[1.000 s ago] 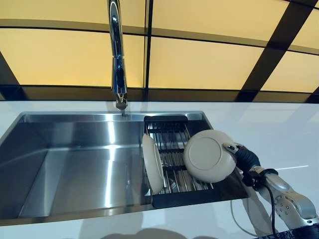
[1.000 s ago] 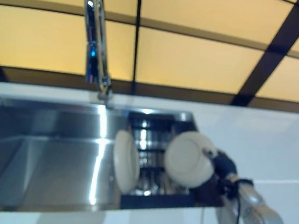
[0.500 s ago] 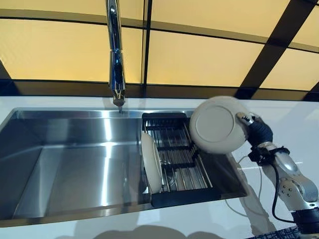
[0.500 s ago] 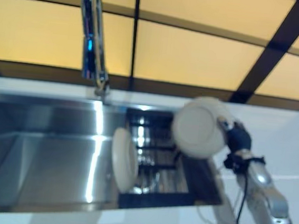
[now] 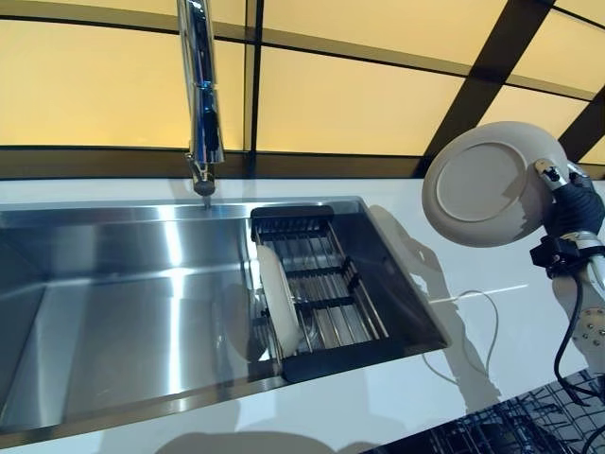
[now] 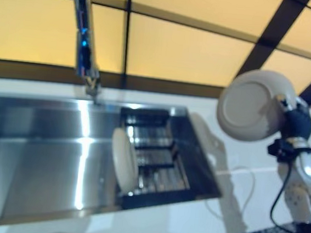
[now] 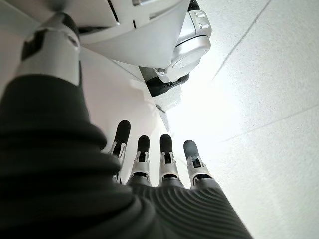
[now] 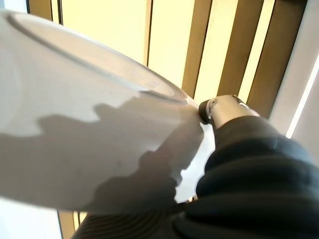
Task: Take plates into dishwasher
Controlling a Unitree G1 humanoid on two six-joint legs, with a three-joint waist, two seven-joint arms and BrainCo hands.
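My right hand [image 5: 570, 210] holds a cream plate [image 5: 484, 184] up in the air above the white counter, right of the sink; its underside faces me. In the right wrist view the plate [image 8: 75, 119] fills most of the picture with the thumb [image 8: 219, 107] clamped on its rim. A second cream plate [image 5: 280, 301] stands on edge in the black dish rack [image 5: 321, 293] inside the steel sink [image 5: 113, 303]. My left hand [image 7: 154, 159] hangs by my side with straight fingers, pointing at the floor.
A tall chrome faucet [image 5: 198, 95] rises behind the sink. White counter [image 5: 492, 312] runs right of the sink. A dark wire dishwasher rack [image 5: 510, 430] shows at the lower right corner. Amber panels with dark frames form the back wall.
My right hand has lifted the plate out of the dish rack and carried it up and to the right, over the counter. The camera has turned rightward, bringing the dishwasher rack into view.
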